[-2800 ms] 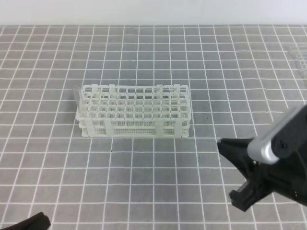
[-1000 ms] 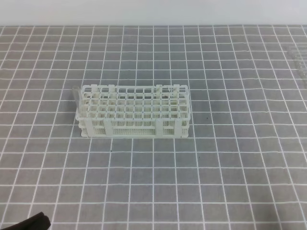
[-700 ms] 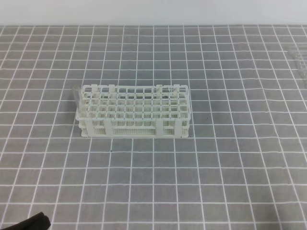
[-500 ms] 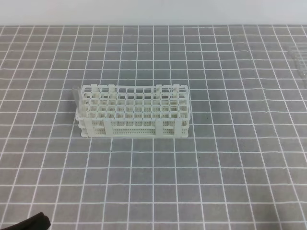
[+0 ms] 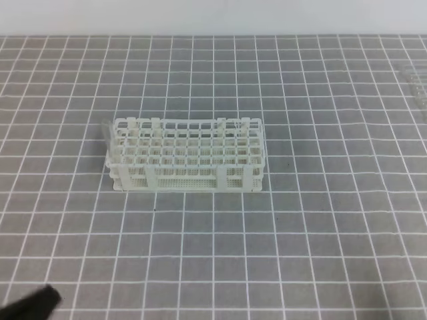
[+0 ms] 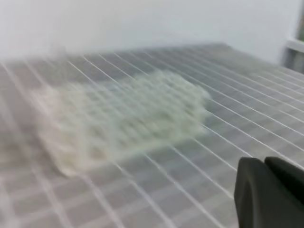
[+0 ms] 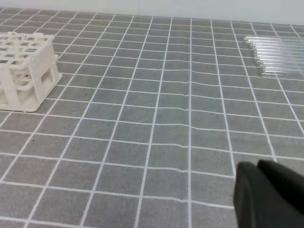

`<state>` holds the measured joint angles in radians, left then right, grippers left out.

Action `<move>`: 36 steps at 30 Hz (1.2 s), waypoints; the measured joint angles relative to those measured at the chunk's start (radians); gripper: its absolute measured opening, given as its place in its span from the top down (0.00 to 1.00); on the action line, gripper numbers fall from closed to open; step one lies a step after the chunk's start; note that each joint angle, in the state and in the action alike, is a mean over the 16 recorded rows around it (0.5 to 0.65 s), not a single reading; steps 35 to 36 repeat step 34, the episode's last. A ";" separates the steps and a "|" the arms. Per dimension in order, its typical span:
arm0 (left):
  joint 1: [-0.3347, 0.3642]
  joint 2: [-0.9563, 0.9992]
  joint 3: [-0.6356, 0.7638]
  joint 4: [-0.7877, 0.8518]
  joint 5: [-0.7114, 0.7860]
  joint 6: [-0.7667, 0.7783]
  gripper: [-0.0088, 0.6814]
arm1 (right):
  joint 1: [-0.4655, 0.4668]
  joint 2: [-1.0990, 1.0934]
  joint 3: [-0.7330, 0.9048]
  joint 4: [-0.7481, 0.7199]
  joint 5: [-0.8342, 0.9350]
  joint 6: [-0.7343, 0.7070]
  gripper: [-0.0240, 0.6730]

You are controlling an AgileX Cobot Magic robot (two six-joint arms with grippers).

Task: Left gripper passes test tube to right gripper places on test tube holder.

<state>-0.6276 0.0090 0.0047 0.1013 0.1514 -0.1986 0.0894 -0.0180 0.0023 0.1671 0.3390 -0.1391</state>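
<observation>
Grey gridded mat [image 5: 320, 227], white wall [image 5: 213, 17]

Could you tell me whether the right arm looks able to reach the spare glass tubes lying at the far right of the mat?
Probably yes. In the right wrist view only bare grid mat lies between the shut right tool and the glass tubes; the rack sits well off to the left.

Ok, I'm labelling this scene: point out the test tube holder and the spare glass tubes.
test tube holder [image 5: 187, 157]: exterior high view, top grid.
spare glass tubes [image 7: 278, 56]: right wrist view, middle of the row.
</observation>
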 joint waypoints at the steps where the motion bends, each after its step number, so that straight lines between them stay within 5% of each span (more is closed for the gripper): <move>1: 0.027 -0.001 0.000 0.008 -0.007 0.000 0.99 | 0.000 0.000 0.000 0.000 0.000 0.000 0.98; 11: 0.377 -0.013 0.000 0.069 -0.029 -0.033 0.99 | 0.000 0.001 0.000 0.015 0.001 0.000 0.98; 16: 0.484 -0.016 0.000 0.073 0.047 -0.049 0.99 | 0.000 0.001 0.000 0.024 0.001 0.000 0.98; 36: 0.515 -0.016 0.001 0.091 0.186 -0.046 0.99 | 0.000 0.001 0.000 0.031 0.002 0.000 0.98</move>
